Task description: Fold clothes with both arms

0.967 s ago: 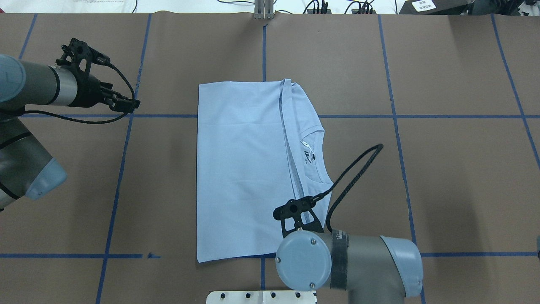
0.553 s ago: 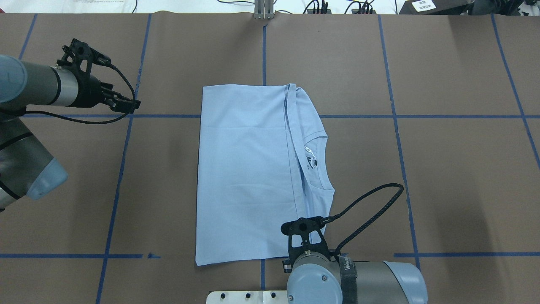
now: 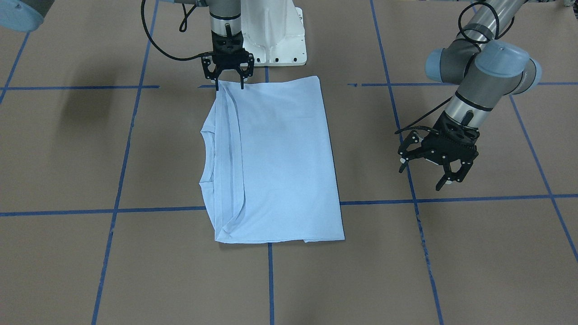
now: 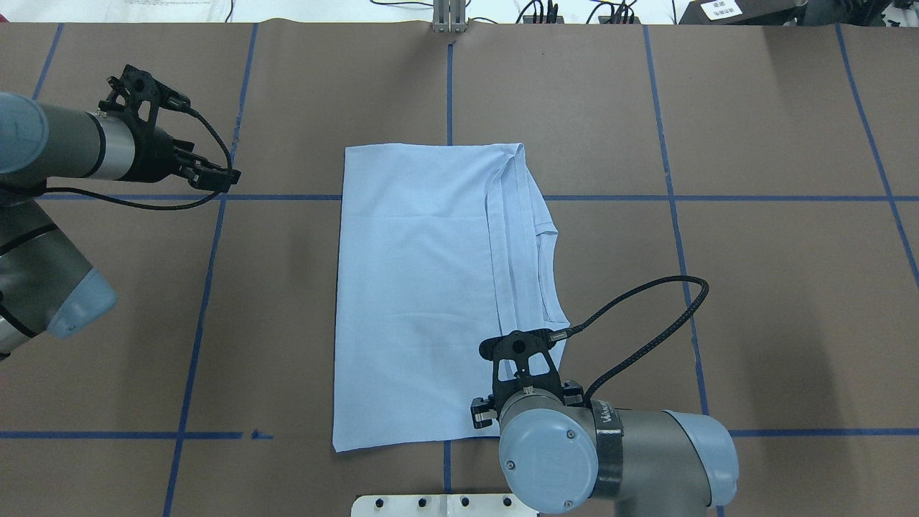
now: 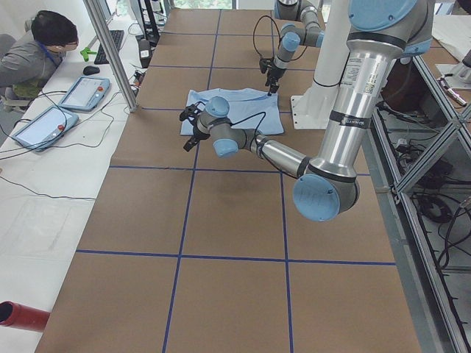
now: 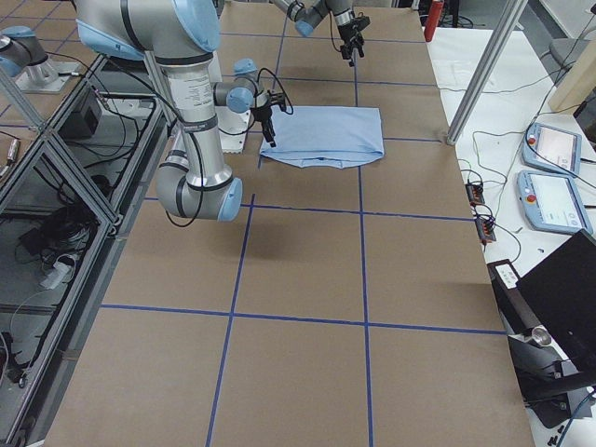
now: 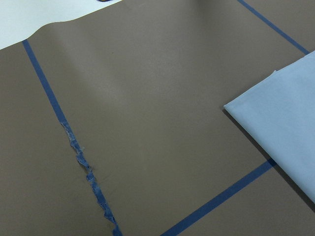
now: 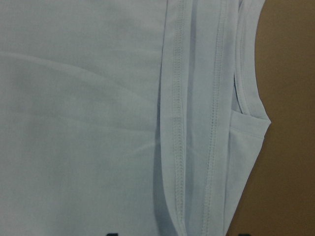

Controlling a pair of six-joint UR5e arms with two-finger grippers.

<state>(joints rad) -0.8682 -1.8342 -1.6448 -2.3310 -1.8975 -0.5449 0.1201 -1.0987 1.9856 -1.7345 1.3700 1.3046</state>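
Blue T-shirt (image 4: 416, 287) fold has spread (right fingers (image 3: 216, 82) apart).

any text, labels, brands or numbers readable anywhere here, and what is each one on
Nothing reads cleanly.
White lettering on the black band around the right arm: too small to read.
White label on a dark box at the overhead view's top right: blurred, unreadable.
T-shirt: no print or label text showing.

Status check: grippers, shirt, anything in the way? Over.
Left gripper open, off to the side. Right gripper open at shirt near corner. Shirt folded flat. Cable loops beside it.
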